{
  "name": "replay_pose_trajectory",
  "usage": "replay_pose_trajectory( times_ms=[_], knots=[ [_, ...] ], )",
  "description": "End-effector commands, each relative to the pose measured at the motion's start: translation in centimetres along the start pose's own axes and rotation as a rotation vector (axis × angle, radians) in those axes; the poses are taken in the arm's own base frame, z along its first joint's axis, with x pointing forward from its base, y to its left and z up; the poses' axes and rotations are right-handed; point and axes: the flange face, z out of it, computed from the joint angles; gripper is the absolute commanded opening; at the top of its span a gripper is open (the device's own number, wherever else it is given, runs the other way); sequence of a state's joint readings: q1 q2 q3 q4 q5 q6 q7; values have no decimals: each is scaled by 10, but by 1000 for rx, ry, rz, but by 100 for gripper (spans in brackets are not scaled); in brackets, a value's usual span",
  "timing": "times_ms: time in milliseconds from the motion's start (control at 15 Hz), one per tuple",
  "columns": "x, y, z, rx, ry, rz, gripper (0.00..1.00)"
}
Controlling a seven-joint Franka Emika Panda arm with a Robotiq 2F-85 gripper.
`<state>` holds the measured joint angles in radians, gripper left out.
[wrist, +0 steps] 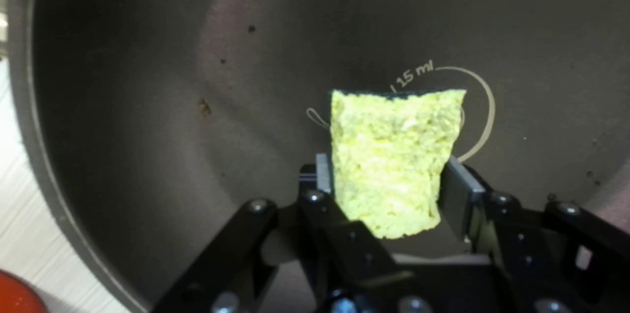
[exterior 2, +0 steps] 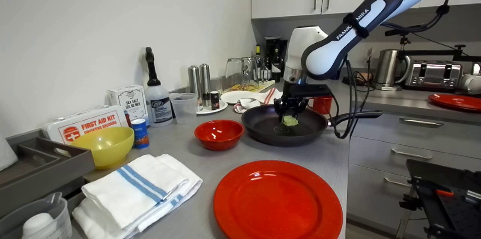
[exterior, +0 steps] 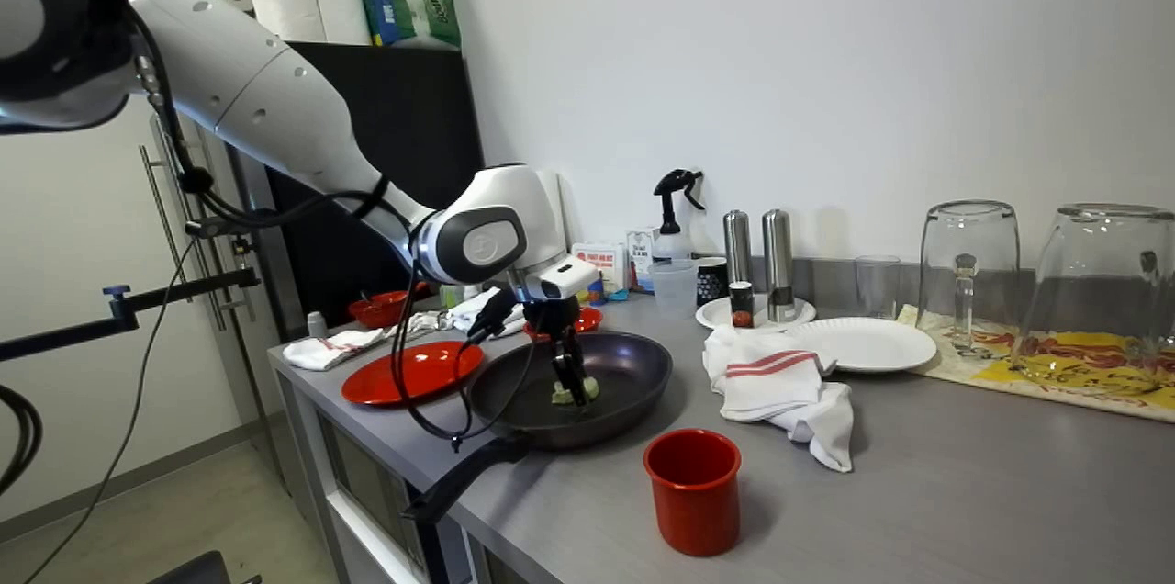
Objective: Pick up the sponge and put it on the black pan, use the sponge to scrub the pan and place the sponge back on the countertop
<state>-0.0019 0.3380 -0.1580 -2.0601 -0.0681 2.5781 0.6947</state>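
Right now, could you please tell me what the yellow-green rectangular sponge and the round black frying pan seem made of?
The sponge looks like matte foam or cellulose: its surface is pitted. The frying pan is probably metal with a satin dark coating: its inside shows a soft sheen.

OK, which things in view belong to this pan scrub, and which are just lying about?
For the job:
sponge
gripper, shut on the sponge
black pan
countertop

Among things just lying about:
red plate near the pan
red bowl
red cup
yellow bowl
first aid kit
spray bottle
red-striped cloth
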Motion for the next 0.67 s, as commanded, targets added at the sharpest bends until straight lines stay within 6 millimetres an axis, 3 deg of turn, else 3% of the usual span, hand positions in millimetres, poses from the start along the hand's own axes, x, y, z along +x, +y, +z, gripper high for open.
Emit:
replay_pose_trajectory(
  times_ms=[0, 200, 600],
  knots=[
    [2, -6, 20, 25, 13, 6, 28],
    [5, -11, 35, 54, 30, 22, 28],
    [11, -14, 35, 63, 43, 35, 28]
  ],
)
